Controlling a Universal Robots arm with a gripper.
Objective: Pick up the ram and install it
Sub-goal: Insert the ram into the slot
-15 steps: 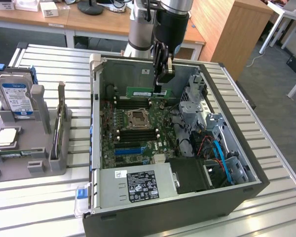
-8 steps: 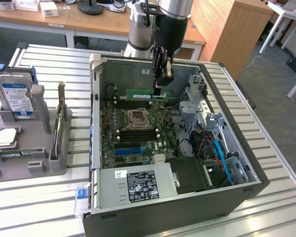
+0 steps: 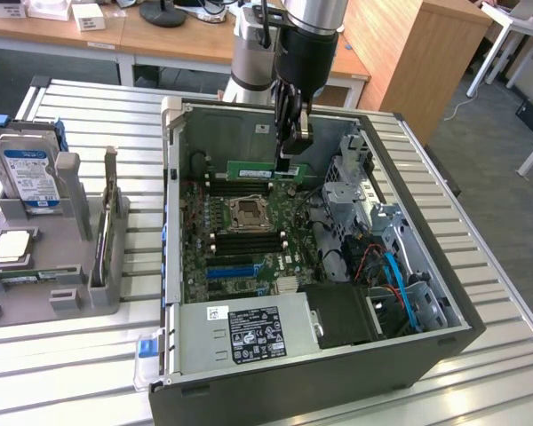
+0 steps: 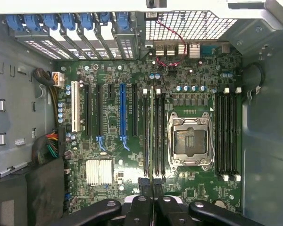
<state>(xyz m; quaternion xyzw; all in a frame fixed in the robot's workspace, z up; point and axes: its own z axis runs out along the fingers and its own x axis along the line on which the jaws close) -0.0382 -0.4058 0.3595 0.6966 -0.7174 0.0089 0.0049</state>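
Inside the open computer case point(image 3: 173, 222), my gripper point(image 3: 290, 161) is shut on one end of the ram point(image 3: 253, 169), a long green stick held on edge and level over the motherboard point(image 3: 249, 240). The stick sits just beyond the CPU socket point(image 3: 247, 213), along the black memory slots there. In the wrist view the ram point(image 4: 152, 127) shows edge-on as a thin line running away from my gripper point(image 4: 152, 187), between two black memory slots point(image 4: 145, 134) beside the CPU socket point(image 4: 188, 141). Whether the stick touches a slot I cannot tell.
A grey parts holder point(image 3: 67, 293) stands at the exterior view's left with a hard drive point(image 3: 31, 177) upright in it and a square CPU chip point(image 3: 9, 248) lying flat. The power supply point(image 3: 249, 333), drive cage point(image 3: 346, 186) and cables point(image 3: 395, 275) crowd the case.
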